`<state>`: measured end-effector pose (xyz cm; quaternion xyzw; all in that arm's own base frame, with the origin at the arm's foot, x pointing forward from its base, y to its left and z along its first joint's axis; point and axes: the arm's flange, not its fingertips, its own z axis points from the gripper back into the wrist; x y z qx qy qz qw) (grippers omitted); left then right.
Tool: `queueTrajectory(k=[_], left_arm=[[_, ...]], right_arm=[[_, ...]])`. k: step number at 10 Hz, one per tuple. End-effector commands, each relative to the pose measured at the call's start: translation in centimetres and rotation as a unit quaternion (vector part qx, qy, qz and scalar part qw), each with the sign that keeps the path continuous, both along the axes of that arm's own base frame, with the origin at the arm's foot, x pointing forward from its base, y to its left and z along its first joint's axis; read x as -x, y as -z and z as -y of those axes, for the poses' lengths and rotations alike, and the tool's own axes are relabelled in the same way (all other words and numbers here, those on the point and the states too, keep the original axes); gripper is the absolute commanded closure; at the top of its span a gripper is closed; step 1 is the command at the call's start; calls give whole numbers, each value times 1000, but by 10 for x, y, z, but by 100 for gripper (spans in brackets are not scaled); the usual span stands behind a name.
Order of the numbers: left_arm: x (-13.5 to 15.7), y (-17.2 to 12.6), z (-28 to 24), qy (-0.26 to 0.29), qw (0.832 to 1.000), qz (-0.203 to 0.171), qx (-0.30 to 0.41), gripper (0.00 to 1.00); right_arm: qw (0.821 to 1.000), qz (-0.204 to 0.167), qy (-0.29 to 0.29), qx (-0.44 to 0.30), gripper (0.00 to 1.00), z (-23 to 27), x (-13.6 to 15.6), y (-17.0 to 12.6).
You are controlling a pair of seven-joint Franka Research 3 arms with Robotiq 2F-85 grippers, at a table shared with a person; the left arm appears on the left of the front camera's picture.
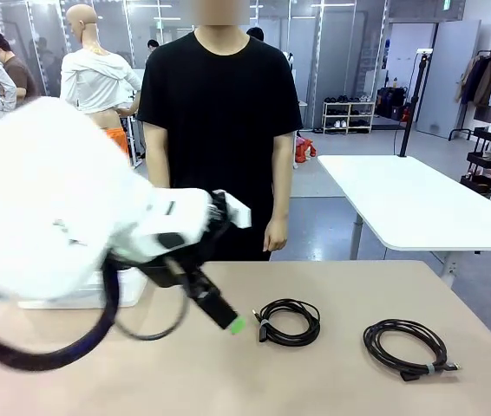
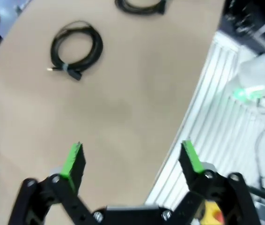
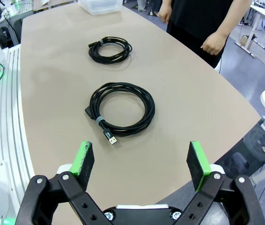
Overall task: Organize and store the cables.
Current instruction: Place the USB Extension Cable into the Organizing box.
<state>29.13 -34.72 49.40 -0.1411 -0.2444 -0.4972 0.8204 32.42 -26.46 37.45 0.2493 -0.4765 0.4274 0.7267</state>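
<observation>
Two cables lie coiled on the tan table (image 1: 332, 390). A smaller black coil (image 1: 289, 321) with a pale tie band sits mid-table, and a larger coil (image 1: 406, 346) lies to its right. My left gripper (image 1: 232, 321) hangs just left of the smaller coil, above the table. In the left wrist view this gripper (image 2: 132, 159) stands open and empty, with the smaller coil (image 2: 76, 49) ahead and the other coil (image 2: 139, 5) at the top edge. My right gripper (image 3: 141, 160) is open and empty, with the larger coil (image 3: 121, 108) ahead; the smaller coil (image 3: 109, 49) lies beyond.
A white bin (image 1: 81, 293) stands at the table's back left, seen as a clear container (image 3: 99, 5) in the right wrist view. A person in black (image 1: 219, 130) stands at the far edge, hands hanging (image 3: 212, 44). Another white table (image 1: 419, 204) stands behind on the right.
</observation>
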Motion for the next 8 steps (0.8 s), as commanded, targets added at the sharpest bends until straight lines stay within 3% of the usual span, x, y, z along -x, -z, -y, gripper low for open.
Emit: queueTrajectory(k=[1, 5, 8], left_arm=[[-54, 6, 47, -29, 998, -20, -51, 0], [-101, 41, 105, -85, 992, -37, -86, 0], [-108, 51, 109, -122, 987, -41, -96, 0]], right_arm=[[1000, -7, 13, -4, 0, -2, 0, -3], [1000, -7, 13, -4, 0, -2, 0, -3], [1000, -7, 13, -4, 0, -2, 0, -3]])
